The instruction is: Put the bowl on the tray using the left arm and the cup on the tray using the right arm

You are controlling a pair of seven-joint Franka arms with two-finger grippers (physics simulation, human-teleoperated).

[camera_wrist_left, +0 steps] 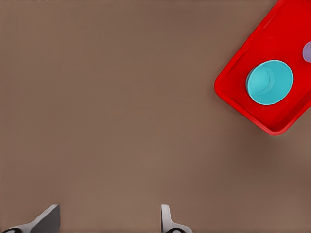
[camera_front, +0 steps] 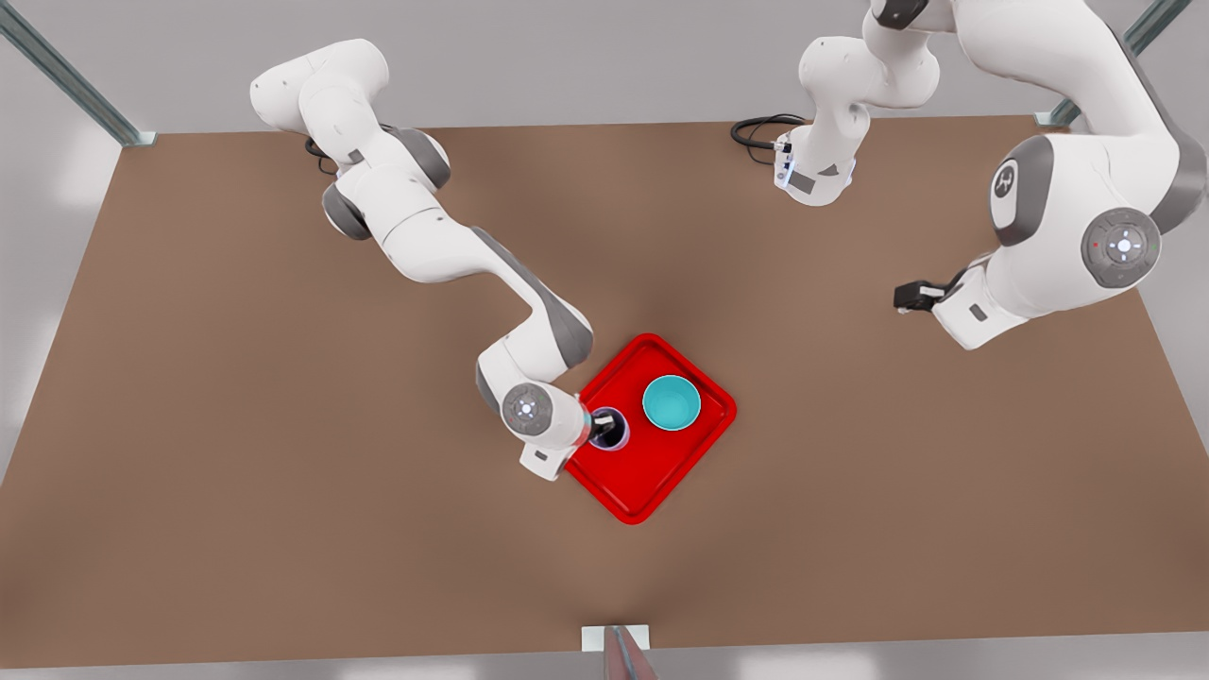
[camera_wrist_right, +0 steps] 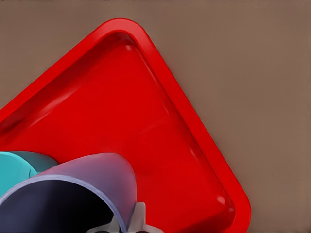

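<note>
Bright red tray point(camera_front: 652, 496), turquoise bowl point(camera_front: 672, 402), lavender cup point(camera_front: 612, 428) (darker purple inside), plain brown table point(camera_front: 283, 425)

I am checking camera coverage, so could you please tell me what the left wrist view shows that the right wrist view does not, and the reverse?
The left wrist view alone shows the whole bowl from above, on the tray, and the left gripper open over bare table, away from the tray. The right wrist view alone shows the cup close up, with the right gripper closed on its rim above the tray. Both views include the tray, bowl, cup and table.
</note>
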